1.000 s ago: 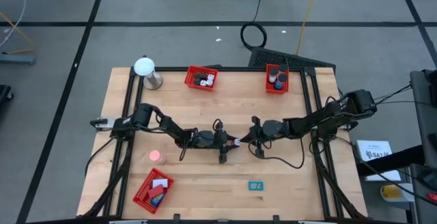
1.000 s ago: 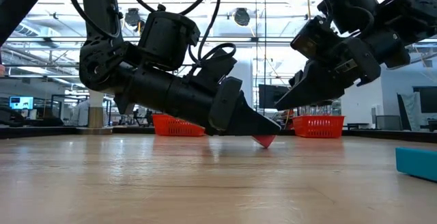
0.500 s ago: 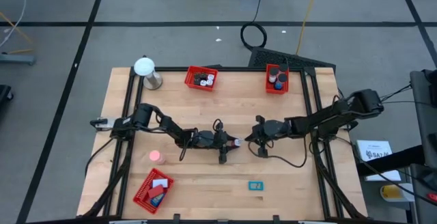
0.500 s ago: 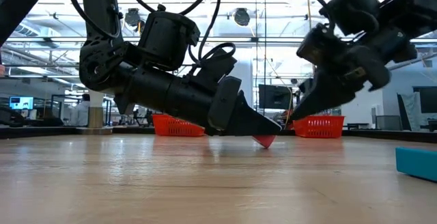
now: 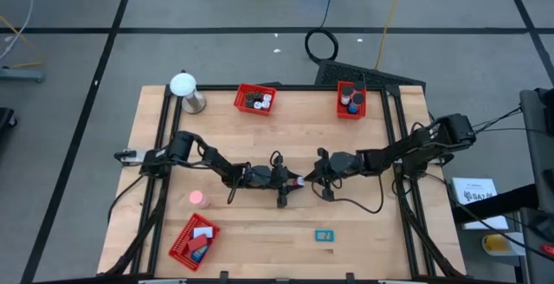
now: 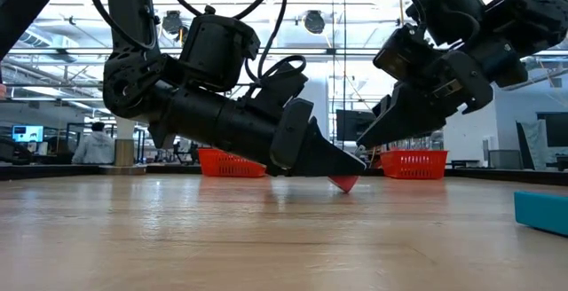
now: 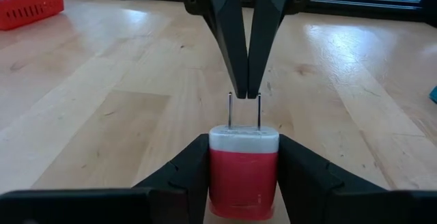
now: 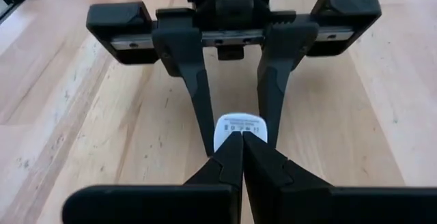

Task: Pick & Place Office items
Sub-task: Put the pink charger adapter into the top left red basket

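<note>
While the left gripper (image 5: 295,180) holds its place at the centre of the high view just as it did a second ago, the right gripper (image 5: 313,173) has come back toward it: half a second ago it had drawn off to the right and lifted, and now its tips sit again just right of the left gripper, as they did at the start of that second. In the low view the right gripper (image 6: 362,144) again slants down to the left with its tips close above the plug.

The thing between them is a small plug adapter (image 7: 244,171) with a red body, a white cap and two thin metal prongs. From the right wrist view its white face (image 8: 240,130) carries small dark print. It sits at the middle of the table (image 5: 363,223), its red corner (image 6: 344,183) touching the wood in the low view.

The left arm stretches low from the left edge of the high view, and its fingers (image 7: 179,178) pinch the adapter's red sides. The right arm reaches in from the right edge, its fingers (image 8: 229,162) pressed together with nothing between them, their tips just at the prongs; whether they touch cannot be told.

A pink roll (image 5: 197,198) lies at lower left, a blue piece (image 5: 325,235) at lower centre.
</note>
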`<state>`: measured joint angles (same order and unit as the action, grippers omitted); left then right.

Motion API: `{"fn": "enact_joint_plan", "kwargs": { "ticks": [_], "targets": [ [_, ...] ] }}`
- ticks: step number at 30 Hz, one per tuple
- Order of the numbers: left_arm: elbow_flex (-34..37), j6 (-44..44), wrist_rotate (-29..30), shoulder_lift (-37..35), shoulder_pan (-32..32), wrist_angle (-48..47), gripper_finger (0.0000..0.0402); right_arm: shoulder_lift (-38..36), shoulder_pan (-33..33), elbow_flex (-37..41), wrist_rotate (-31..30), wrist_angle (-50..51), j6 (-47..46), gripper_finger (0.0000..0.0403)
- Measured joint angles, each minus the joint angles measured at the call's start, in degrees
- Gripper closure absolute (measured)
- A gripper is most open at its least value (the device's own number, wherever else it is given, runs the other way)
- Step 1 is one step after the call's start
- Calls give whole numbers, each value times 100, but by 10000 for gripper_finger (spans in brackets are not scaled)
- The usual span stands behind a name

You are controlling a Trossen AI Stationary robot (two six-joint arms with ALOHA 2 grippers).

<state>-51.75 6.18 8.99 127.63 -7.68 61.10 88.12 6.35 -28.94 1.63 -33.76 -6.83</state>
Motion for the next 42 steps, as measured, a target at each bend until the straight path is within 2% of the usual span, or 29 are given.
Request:
{"fn": "enact_joint_plan", "kwargs": {
  "ticks": [10, 13, 15, 18, 21, 27, 30, 34, 42],
  "targets": [
    [0, 36, -1, -2, 0, -1, 257, 231, 2, -6, 10, -477, 99, 401],
    [0, 59, -3, -2, 0, -5, 257, -320, 58, 3, -76, 29, 133, 401],
    [0, 58, -9, -2, 0, -5, 257, -749, 146, -21, -372, 609, 84, 401],
    [0, 37, -107, -2, 0, -7, 257, -1008, 223, 5, -632, 1562, -145, 401],
    [0, 36, -146, -2, 0, -7, 257, -768, 229, 0, -575, 1457, -280, 401],
    [0, 41, -131, -4, 0, -7, 257, 97, 25, -106, 127, 800, -163, 401],
    [0, 41, -127, -4, 0, -7, 257, 333, -2, -253, 159, 714, -90, 401],
    [4, 35, -136, -7, -7, -7, 256, 511, -7, -322, 359, 503, -1, 401],
    [7, 18, -166, -9, -7, -60, 256, 535, -13, -327, 310, 395, 1, 401]
  ]
}}
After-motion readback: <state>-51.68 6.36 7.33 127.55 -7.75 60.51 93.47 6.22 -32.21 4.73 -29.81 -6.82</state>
